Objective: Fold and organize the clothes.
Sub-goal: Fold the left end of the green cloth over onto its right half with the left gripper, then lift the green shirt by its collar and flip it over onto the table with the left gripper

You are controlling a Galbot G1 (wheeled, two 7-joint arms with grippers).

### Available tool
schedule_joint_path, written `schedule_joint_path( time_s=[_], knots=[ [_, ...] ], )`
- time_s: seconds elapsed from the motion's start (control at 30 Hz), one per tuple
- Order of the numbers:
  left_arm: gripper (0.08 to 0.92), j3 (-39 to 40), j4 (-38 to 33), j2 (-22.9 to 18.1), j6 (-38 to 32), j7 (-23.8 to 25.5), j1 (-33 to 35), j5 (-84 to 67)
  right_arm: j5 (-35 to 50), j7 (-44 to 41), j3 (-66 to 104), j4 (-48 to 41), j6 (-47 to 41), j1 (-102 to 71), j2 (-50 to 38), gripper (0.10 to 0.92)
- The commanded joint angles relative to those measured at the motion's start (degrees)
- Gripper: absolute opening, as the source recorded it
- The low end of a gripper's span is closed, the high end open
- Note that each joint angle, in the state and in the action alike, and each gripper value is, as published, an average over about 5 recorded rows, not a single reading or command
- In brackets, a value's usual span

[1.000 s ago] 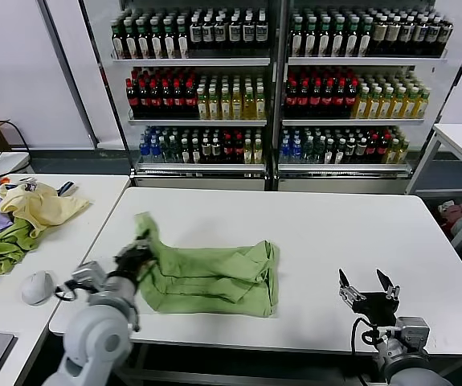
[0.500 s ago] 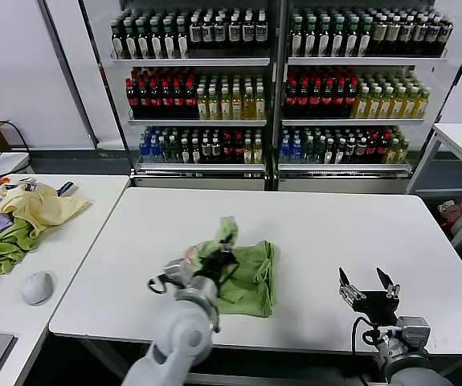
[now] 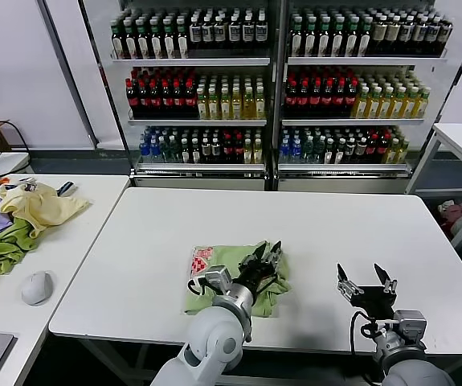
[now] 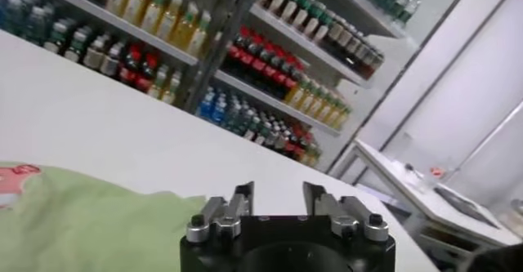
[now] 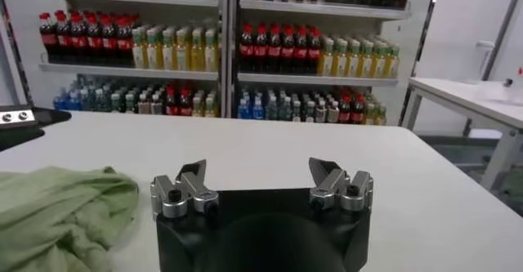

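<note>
Most of the folding looks done, judging by the layout. Near edge first: right gripper hovers over bare table right of the cloth, fingers spread wide, nothing between them. Reads as parked.

Left gripper sits over the right part of the shirt, fingers parted with a gap, nothing pinched; left wrist view shows the same, both fingertips clear of the fabric below. So it's released, not gripping.

Shirt is a compact, roughly rectangular bundle at table centre, near the front edge. Red-and-white patch faces up at its left rear corner. No sleeve sticks out, as far as I can tell. Front edge looks a bit lumpy and uneven under the arm; part of it is hidden by the arm, so can't confirm neatness there. Right wrist view shows the near side of the bundle rumpled, not flat.

Left to do, my guess: flatten or square the edges, maybe one more fold, then set it in its final spot. Can't tell where that spot is.

Further out: side table on the left carries a cloth pile (yellow, green, purple, red), plus a mouse. Not touched by either arm. Behind it all, bottle shelves.
</note>
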Motion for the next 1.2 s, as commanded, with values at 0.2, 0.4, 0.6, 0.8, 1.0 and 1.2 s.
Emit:
schedule_joint_path(
  time_s=[0.2,0.4,0.6,0.8,1.0,1.2],
  knots=[
    [0.706,-12.7,-3.1,9.9,-5.4,-2.9,6.4,12.9,-0.1,0.0,-0.6,-1.5,0.0,1.9,0.1,0.823],
    [0.815,-12.3,2.2,12.2,-2.6,-5.4,8.4,22.2,-1.0,0.1,-0.9,-2.2,0.0,2.3,1.2,0.823],
    [0.823,-8.4,4.4,11.1,0.0,-5.8,8.5,26.6,-1.5,0.0,-0.9,-1.9,-0.1,2.2,1.5,0.823],
    [0.810,-6.2,6.6,9.9,2.9,-6.3,6.9,25.0,-1.3,0.3,-0.4,-1.7,-0.2,2.4,1.5,0.823],
    [0.663,-5.8,7.5,9.3,5.6,-6.7,6.5,20.8,-1.0,0.3,0.0,-1.7,-0.3,2.5,1.1,0.823],
    [0.490,-7.1,5.3,9.3,4.9,-5.9,6.9,13.3,-0.7,0.2,0.1,-1.6,-0.3,2.9,0.8,0.823]
  ],
)
